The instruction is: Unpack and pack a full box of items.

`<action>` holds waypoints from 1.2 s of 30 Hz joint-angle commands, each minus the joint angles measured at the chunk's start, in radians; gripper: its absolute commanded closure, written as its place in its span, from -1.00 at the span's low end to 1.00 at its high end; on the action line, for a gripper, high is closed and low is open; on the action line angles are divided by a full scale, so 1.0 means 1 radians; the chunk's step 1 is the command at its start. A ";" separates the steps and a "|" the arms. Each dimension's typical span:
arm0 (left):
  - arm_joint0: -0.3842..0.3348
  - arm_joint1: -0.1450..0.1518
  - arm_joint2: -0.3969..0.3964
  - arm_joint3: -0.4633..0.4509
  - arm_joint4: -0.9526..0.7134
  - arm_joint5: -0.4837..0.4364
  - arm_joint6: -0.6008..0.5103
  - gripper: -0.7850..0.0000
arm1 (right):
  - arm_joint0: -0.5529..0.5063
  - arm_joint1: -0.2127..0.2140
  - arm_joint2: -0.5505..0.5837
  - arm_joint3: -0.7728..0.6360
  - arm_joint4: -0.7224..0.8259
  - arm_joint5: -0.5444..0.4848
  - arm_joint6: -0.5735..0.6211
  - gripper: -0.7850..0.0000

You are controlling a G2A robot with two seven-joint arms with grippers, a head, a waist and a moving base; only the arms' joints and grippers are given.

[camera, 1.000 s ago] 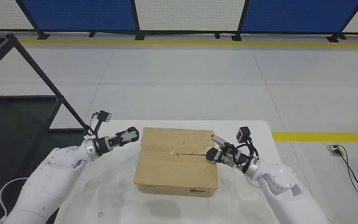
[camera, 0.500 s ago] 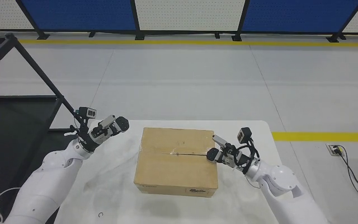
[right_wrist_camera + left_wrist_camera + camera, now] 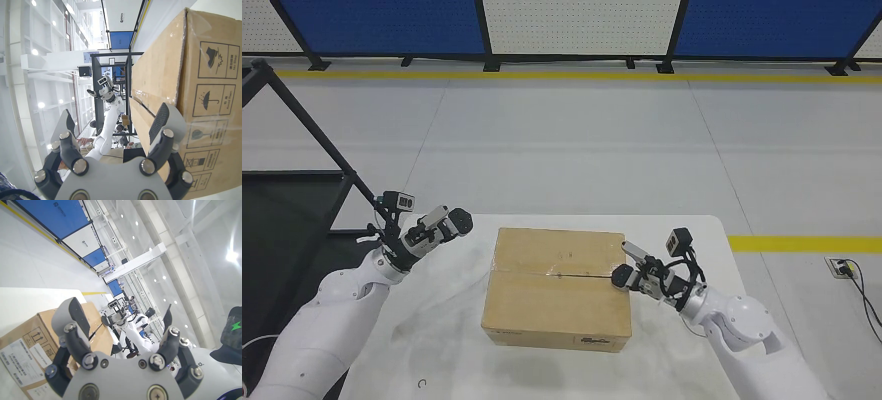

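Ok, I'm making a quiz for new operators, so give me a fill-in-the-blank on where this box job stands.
1. The cardboard box on the table has its top flaps ____.
2. The left gripper, off to the box's side and touching nothing, has its fingers ____.
3. The right gripper is at the end of the ____ between the two flaps.

Missing words: closed; open; seam.
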 commanded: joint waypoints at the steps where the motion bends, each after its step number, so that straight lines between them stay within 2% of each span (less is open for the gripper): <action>1: 0.015 0.003 -0.012 -0.023 0.018 0.012 0.027 -1.00 | -0.007 -0.001 -0.001 -0.010 -0.006 0.005 -0.011 -1.00; 11: 0.108 0.024 -0.096 -0.125 0.116 0.030 0.131 -1.00 | -0.003 -0.004 0.004 -0.005 -0.017 0.027 -0.014 -1.00; 16: 0.175 0.032 -0.140 -0.195 0.089 0.060 0.168 -1.00 | -0.003 -0.004 0.004 -0.005 -0.017 0.027 -0.014 -1.00; 27: 0.175 0.032 -0.140 -0.195 0.089 0.060 0.168 -1.00 | -0.003 -0.004 0.004 -0.005 -0.017 0.027 -0.014 -1.00; 29: 0.188 0.030 -0.142 -0.205 0.088 0.111 0.203 -1.00 | -0.003 -0.004 0.004 -0.005 -0.017 0.027 -0.014 -1.00; 33: 0.263 0.031 -0.167 -0.257 0.092 0.085 0.256 -1.00 | -0.003 -0.004 0.004 -0.005 -0.017 0.027 -0.014 -1.00; 36: 0.352 0.040 -0.209 -0.325 0.104 0.042 0.315 -1.00 | -0.003 -0.004 0.004 -0.005 -0.017 0.027 -0.014 -1.00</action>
